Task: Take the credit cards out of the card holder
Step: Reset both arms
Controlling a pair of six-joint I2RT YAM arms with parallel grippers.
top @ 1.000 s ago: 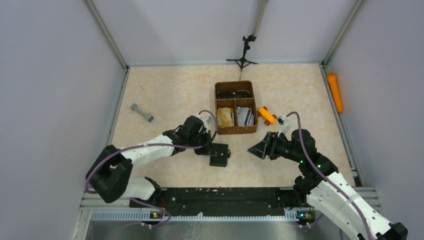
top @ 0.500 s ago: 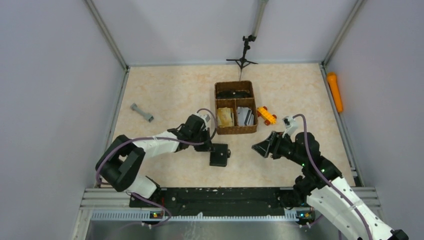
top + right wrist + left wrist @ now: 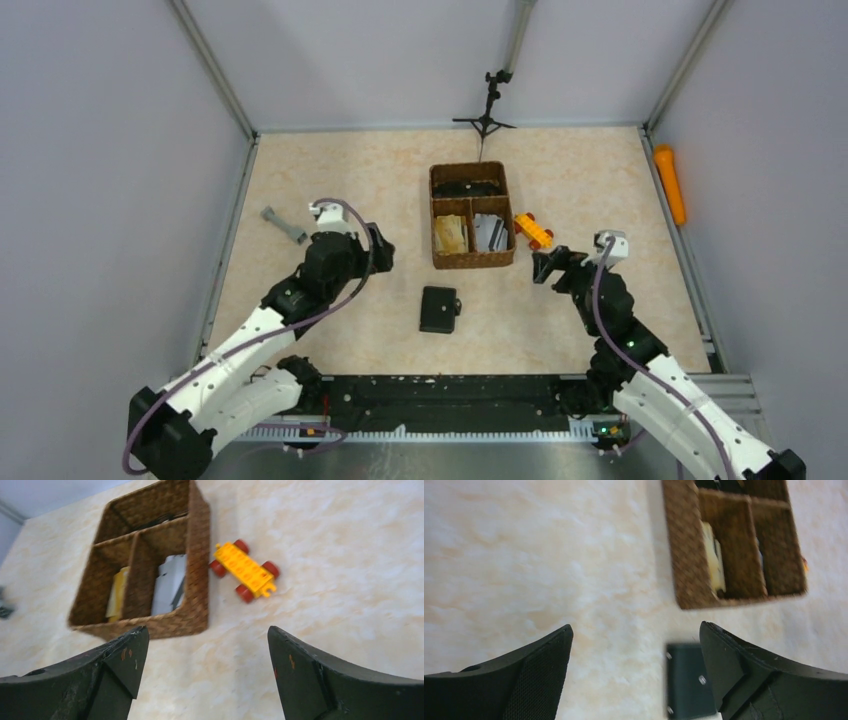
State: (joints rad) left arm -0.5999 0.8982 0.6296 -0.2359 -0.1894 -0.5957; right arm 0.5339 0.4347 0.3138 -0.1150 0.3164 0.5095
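From above we see a marbled beige desk [image 3: 340,180]. The card holder [image 3: 439,309], a small black square folded shut, lies flat at lower centre, well apart from both grippers. The left gripper [image 3: 378,250] hangs to its upper left, jaws spread wide and holding nothing. In the left wrist view the card holder sits at the bottom edge, partly behind one finger. The right gripper [image 3: 541,268], right of centre, is also spread and empty, near a yellow toy car [image 3: 533,231]. A brown wicker basket [image 3: 471,262] stands above the card holder. Its two lower compartments hold a flat yellowish piece [image 3: 117,592] and grey-white flat pieces [image 3: 169,582].
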